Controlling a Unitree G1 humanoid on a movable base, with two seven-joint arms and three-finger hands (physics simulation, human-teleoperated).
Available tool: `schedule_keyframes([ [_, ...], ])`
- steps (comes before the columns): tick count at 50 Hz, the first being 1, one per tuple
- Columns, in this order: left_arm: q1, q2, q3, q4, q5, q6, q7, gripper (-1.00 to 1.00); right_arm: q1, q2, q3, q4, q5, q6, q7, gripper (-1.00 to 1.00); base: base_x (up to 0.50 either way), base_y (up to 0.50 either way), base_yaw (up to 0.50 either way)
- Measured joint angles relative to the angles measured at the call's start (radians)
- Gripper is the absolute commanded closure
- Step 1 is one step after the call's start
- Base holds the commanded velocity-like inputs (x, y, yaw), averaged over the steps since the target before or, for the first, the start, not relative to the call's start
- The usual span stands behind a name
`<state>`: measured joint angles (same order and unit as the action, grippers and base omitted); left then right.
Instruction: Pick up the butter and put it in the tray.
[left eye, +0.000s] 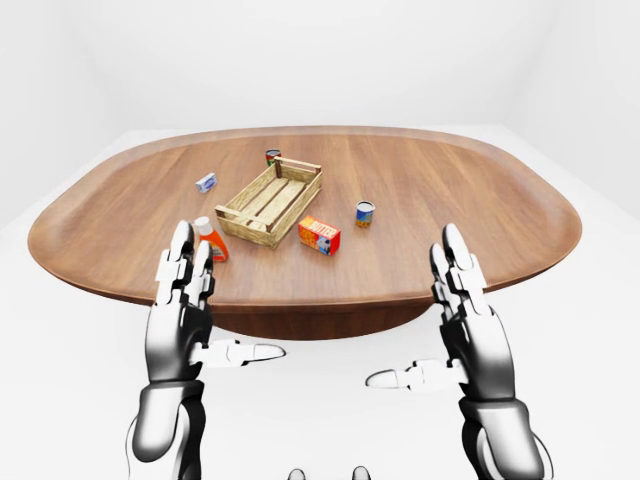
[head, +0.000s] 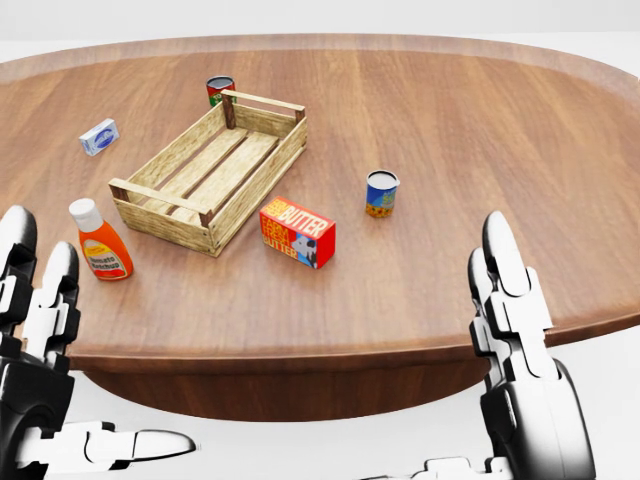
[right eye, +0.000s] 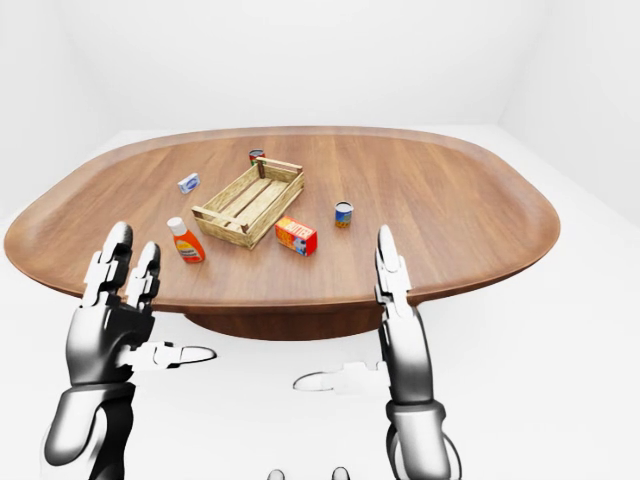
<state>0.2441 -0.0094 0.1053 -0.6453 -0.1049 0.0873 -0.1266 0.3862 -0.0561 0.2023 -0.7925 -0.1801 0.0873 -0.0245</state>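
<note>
Nothing is done yet: your left robot hand (left eye: 185, 300) and right robot hand (left eye: 465, 310) are both open and empty, held below the near edge of the bench (head: 480, 120), while the butter (head: 297, 232) lies untouched just right of the tray (head: 150, 195), which holds nothing. Going left to right in the head view, a small box (head: 99, 136), a bottle (head: 99, 241) and 1 can (head: 219, 90) ring the tray, another can (head: 381, 193) stands right of the butter, and I judge nothing blocks your reach.
</note>
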Motion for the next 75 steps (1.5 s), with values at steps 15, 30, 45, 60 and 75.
schedule_keyframes([
  [15, -0.005, 0.006, 0.007, 0.004, -0.001, 0.0, 0.0, -1.0, 0.017, 0.001, 0.01, -0.028, -0.022, 0.0, -0.004, -1.0, 0.0, 0.5, 0.0],
  [30, -0.013, 0.009, 0.009, 0.016, -0.002, 0.0, 0.004, -1.0, 0.017, 0.004, 0.009, -0.026, -0.026, 0.0, -0.004, -1.0, 0.0, 0.5, 0.0],
  [45, -0.016, 0.01, 0.008, 0.019, -0.003, 0.0, 0.003, -1.0, 0.016, 0.005, 0.006, -0.027, -0.023, 0.0, -0.006, -1.0, 0.0, 0.5, 0.0],
  [60, -0.021, 0.011, 0.011, 0.027, -0.001, 0.0, 0.007, -1.0, 0.008, 0.006, 0.01, -0.02, -0.027, 0.0, -0.005, -1.0, 0.0, 0.22, 0.0],
  [75, -0.025, 0.011, 0.012, 0.031, -0.002, 0.0, 0.01, -1.0, 0.011, 0.009, 0.0, -0.011, 0.001, 0.0, 0.001, -1.0, -0.2, 0.01, -0.26],
])
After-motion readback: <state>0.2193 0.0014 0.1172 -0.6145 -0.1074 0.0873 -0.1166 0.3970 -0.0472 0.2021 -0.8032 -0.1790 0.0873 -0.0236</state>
